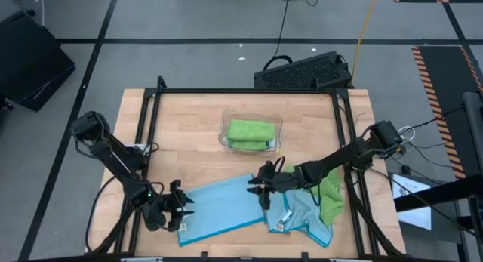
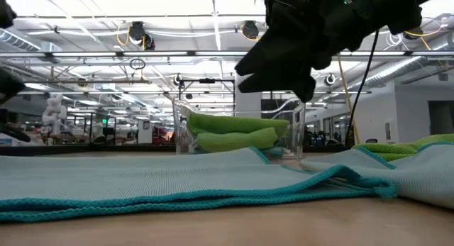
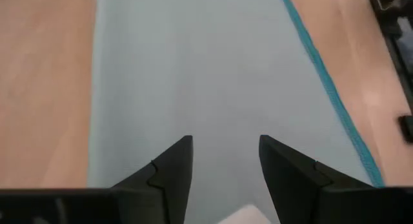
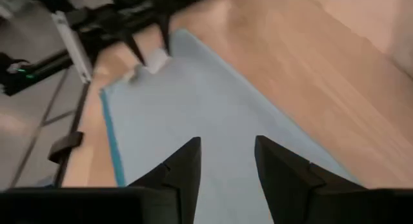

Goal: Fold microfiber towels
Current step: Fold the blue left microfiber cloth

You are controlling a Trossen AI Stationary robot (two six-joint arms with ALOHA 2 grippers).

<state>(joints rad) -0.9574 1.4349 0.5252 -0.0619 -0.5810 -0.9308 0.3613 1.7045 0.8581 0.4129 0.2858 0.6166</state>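
Blue towel (image 1: 219, 207) lies half-folded between both open, empty end effectors, left (image 1: 178, 210) and right (image 1: 259, 188); two folded green ones fill the tray (image 1: 224, 138), a heap (image 1: 313, 209) waits beyond.

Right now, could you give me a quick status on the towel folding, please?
Both end effectors open: left, right, one at each end of the flat light blue microfiber towel. Nothing gripped. Crumpled blue and green towels beside it.

We see even, bright light from ceiling strip lamps (image 2: 213, 23), glaring in the low view. The right gripper (image 2: 284, 58) looms as a dark silhouette there. The tabletop (image 4: 335, 50) beyond it is fairly sharp; shadows stay faint.
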